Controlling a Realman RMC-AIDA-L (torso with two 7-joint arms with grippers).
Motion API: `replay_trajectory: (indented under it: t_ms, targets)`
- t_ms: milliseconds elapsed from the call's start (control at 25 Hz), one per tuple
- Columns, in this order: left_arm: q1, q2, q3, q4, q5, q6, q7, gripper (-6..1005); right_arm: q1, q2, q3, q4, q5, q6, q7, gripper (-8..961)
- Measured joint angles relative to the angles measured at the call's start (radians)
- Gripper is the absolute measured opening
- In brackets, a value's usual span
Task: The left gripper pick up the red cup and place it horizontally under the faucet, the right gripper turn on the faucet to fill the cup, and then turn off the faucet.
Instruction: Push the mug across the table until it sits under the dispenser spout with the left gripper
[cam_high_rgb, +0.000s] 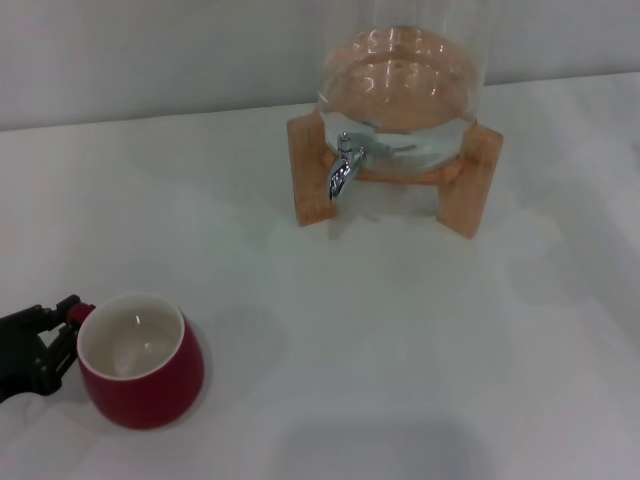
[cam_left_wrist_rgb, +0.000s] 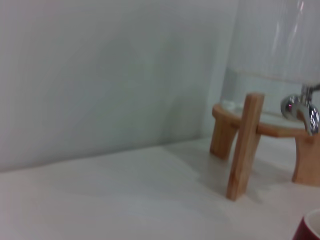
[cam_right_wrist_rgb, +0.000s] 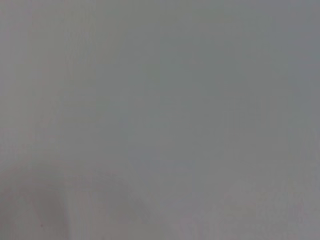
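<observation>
The red cup (cam_high_rgb: 142, 388) stands upright on the white table at the near left, its white inside empty. My left gripper (cam_high_rgb: 66, 340) is at the cup's left side, its black fingers (cam_high_rgb: 40, 318) closed on the small red handle (cam_high_rgb: 78, 312). A corner of the cup (cam_left_wrist_rgb: 311, 229) shows in the left wrist view. The chrome faucet (cam_high_rgb: 346, 165) points down from the front of the glass jar (cam_high_rgb: 400, 90), far from the cup; the left wrist view also has the faucet (cam_left_wrist_rgb: 301, 107). My right gripper is out of view; its wrist view shows only a plain grey surface.
The jar holds water and rests on a wooden stand (cam_high_rgb: 472, 185) at the back of the table, close to the wall. White tabletop (cam_high_rgb: 380, 340) stretches between the cup and the stand.
</observation>
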Motion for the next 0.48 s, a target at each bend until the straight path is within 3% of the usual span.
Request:
replay_trajectory:
  t_ms: [480]
  targets:
    - [-0.007,-0.002,0.002,-0.004,-0.039,-0.004,0.082,194,0.001,0.0,-0.001,-0.003,0.003,0.0,0.0,631]
